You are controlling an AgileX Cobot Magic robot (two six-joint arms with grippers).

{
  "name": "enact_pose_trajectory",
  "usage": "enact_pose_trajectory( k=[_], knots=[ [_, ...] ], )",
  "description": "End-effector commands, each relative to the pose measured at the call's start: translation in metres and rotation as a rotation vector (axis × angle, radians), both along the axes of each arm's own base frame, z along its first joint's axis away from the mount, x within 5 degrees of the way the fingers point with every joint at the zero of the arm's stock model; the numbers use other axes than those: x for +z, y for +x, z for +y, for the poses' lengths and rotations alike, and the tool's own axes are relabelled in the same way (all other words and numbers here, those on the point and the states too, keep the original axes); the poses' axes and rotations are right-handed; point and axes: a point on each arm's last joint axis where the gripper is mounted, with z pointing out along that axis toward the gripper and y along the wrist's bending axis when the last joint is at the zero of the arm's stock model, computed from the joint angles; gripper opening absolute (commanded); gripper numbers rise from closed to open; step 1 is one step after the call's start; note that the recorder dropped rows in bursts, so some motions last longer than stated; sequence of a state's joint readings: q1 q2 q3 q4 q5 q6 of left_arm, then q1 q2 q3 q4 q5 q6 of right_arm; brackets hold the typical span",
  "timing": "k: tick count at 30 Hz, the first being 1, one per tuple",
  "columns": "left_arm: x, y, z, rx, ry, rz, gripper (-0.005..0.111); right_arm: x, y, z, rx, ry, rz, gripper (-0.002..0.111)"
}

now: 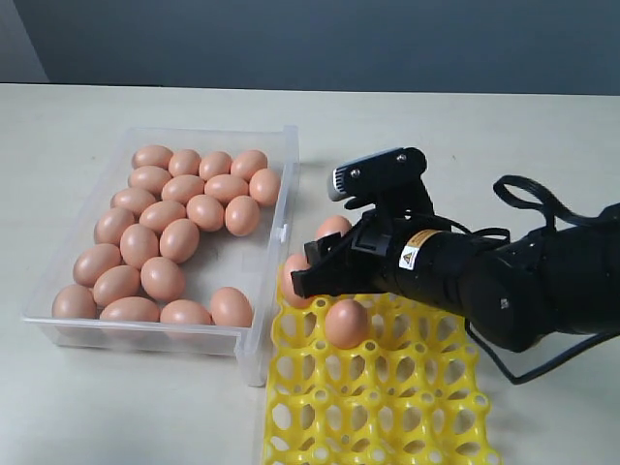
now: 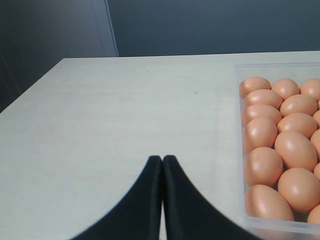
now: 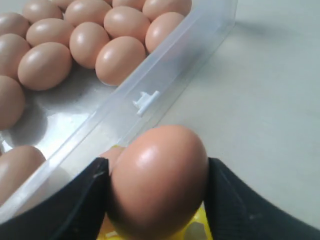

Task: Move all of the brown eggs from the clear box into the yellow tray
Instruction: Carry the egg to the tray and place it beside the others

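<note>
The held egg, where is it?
Exterior view, near centre: the held egg, in the right gripper, hangs above the yellow tray's far edge beside the clear box.

The clear box (image 1: 289,184) sits left on the table (image 1: 484,126), holding about twenty brown eggs (image 1: 179,239), packed mostly far and left. The yellow tray (image 1: 281,387) lies just right of its near corner. One brown egg (image 1: 346,323) stands in a tray cup. The right gripper (image 1: 312,260) reaches in from the right over the tray's far-left corner. Two more eggs show at its fingers; which is gripped is unclear.
</note>
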State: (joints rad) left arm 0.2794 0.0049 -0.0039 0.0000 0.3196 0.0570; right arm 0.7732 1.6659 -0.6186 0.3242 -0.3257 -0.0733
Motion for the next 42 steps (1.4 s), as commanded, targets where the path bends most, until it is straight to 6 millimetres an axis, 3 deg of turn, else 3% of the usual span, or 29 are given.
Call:
enact_pose_trajectory(
  k=[1, 21, 30, 42],
  knots=[
    [0.000, 0.000, 0.000, -0.005, 0.003, -0.012, 0.000, -0.006, 0.000, -0.002, -0.004, -0.018, 0.019, 0.000],
    [0.000, 0.000, 0.000, -0.005, 0.003, -0.012, 0.000, -0.022, -0.002, -0.002, 0.008, -0.070, 0.086, 0.002],
    [0.000, 0.000, 0.000, -0.005, 0.003, -0.012, 0.000, -0.024, -0.004, -0.003, 0.014, -0.087, 0.117, 0.041],
    [0.000, 0.000, 0.000, -0.005, 0.003, -0.012, 0.000, -0.025, -0.005, -0.003, 0.016, -0.091, 0.123, 0.059]
  ],
)
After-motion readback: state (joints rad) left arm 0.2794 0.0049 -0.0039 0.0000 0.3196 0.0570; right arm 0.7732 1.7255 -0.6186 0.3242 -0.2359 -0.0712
